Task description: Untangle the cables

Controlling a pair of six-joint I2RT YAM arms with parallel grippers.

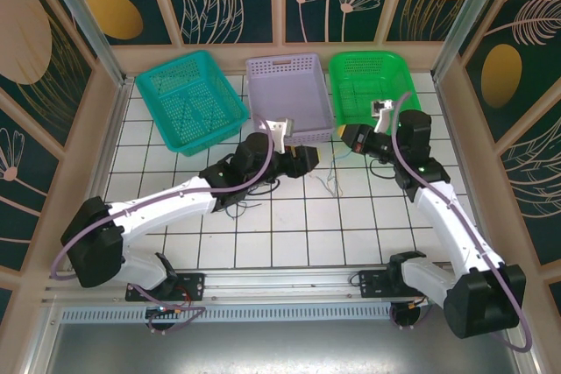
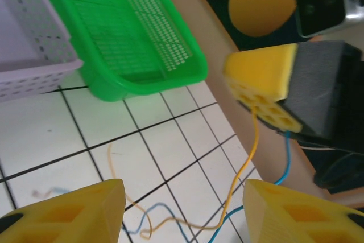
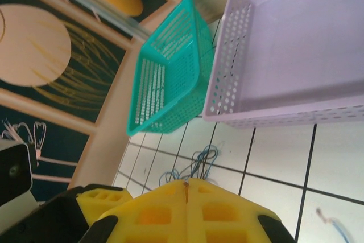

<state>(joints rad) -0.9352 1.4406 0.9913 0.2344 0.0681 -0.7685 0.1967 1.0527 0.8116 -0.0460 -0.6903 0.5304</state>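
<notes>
Right claw (image 2: 264, 92): clenched on the cables (image 1: 329, 179). An orange strand (image 2: 248, 157) and a blue strand (image 2: 288, 155) hang from its yellow pads down to the table (image 2: 45, 135).
Left claw (image 2: 182, 192): released, fingers apart, high over the tiles. Both strands hang beyond the fingertips, and neither looks pinched from here.
Rest of the bunch: a dark blue knot (image 3: 199, 162) lies on the table, in front of the lilac basket (image 3: 296, 44) and the teal basket (image 3: 170, 66).
Step in hand, I'd say: take one strand low and draw it off the other.
Doing it well: centre on a single strand before closing, since catching both would only drag the snarl along. Pull slowly and sideways, away from the right claw.
</notes>
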